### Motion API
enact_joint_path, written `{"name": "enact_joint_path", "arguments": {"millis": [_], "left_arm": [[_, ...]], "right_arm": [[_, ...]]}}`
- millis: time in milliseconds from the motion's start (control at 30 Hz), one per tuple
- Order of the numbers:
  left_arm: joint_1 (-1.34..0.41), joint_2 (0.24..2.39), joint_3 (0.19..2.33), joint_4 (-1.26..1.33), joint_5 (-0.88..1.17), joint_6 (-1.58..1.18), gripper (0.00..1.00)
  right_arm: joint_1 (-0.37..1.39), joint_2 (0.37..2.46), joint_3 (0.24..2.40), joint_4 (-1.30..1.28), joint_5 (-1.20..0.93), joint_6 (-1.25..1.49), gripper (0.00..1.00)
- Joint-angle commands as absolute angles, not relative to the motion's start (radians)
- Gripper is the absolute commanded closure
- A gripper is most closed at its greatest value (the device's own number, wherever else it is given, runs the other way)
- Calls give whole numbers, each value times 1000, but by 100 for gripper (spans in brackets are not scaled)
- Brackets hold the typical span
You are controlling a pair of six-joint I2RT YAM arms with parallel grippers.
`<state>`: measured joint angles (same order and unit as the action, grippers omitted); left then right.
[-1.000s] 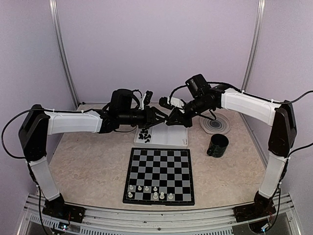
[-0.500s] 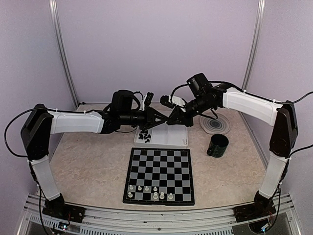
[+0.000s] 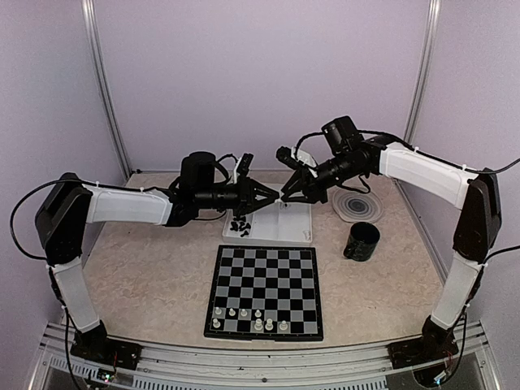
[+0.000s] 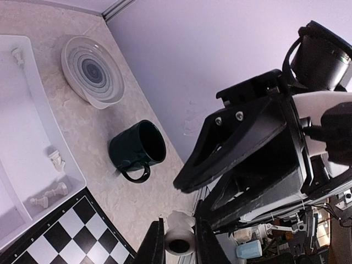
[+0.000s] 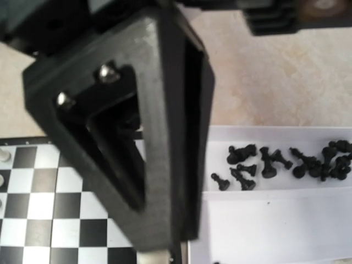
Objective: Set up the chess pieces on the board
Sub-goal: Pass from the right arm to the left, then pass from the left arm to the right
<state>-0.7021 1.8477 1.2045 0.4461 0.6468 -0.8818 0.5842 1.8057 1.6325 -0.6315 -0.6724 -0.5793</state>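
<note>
1. Left claw (image 4: 180,248) is closed on one white chess piece (image 4: 179,235), held in the air above the tray (image 3: 296,229). The right claw (image 3: 286,193) meets it tip to tip; its jaws are partly open; whether they are moving cannot be told.
2. Handling (judged): the piece looks tiny, light, rigid and probably smooth, so it may slip or topple. It is best gripped across the body above the base and kept upright.
3. Board (image 3: 264,276): about eight white pieces (image 3: 258,324) in the two nearest rows, no black ones.
4. Tray: black pieces (image 5: 275,159) in a heap, roughly a dozen, too bunched to count exactly; at least three loose white pieces (image 4: 55,160).
5. Table (image 3: 146,268): one mug (image 3: 361,241), one plate (image 3: 357,205).
</note>
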Motion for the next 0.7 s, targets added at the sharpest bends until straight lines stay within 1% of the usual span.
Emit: {"name": "enact_joint_path", "arguments": {"millis": [0, 233, 500, 667], "left_arm": [[-688, 1845, 1170, 601, 733, -982, 94], [-671, 1885, 1121, 806, 786, -1143, 95], [-657, 1900, 1099, 874, 789, -1203, 96], [-649, 1911, 1085, 950, 798, -1260, 96]], "right_arm": [[561, 1747, 1594, -590, -768, -571, 71], [561, 1747, 1577, -569, -778, -552, 73], [565, 1752, 1580, -600, -836, -584, 72], [579, 1755, 1560, -574, -766, -576, 72]]}}
